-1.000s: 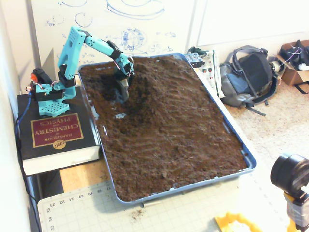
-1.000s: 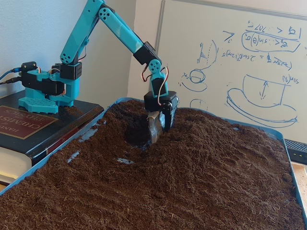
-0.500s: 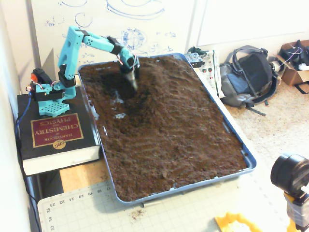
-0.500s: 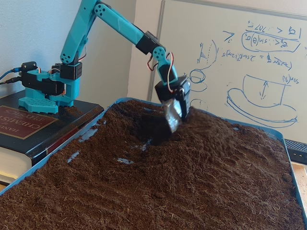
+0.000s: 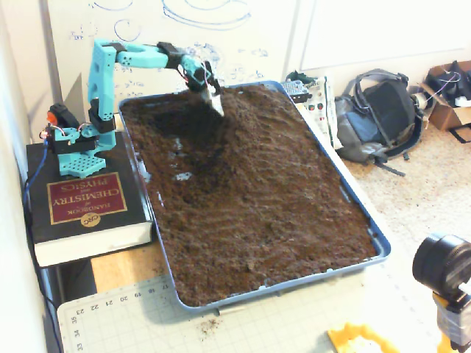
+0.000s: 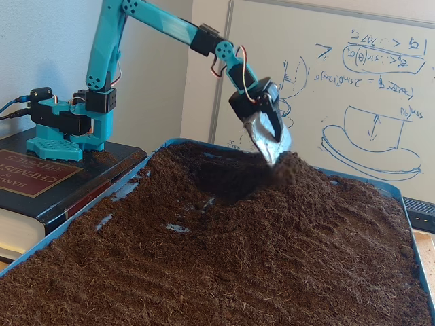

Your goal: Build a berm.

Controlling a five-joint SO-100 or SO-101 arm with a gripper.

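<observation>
Book (image 5: pixel 87 209) under the arm's base is carrying a maroon cover panel reading "HANDBOOK of CHEMISTRY and PHYSICS", upside down in a fixed view, with a round gold "CRC" seal. Cutting mat (image 5: pixel 132 312) edge is showing ruler numbers 17 to 23, 33, 34. Whiteboard (image 6: pixel 353 88) is bearing blue handwriting, not legible.

Teal arm (image 6: pixel 163 24), black servo joints

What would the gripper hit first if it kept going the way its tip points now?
Most likely the berm: the gripper tilts down just above its crest, though depth is hard to judge.
</observation>
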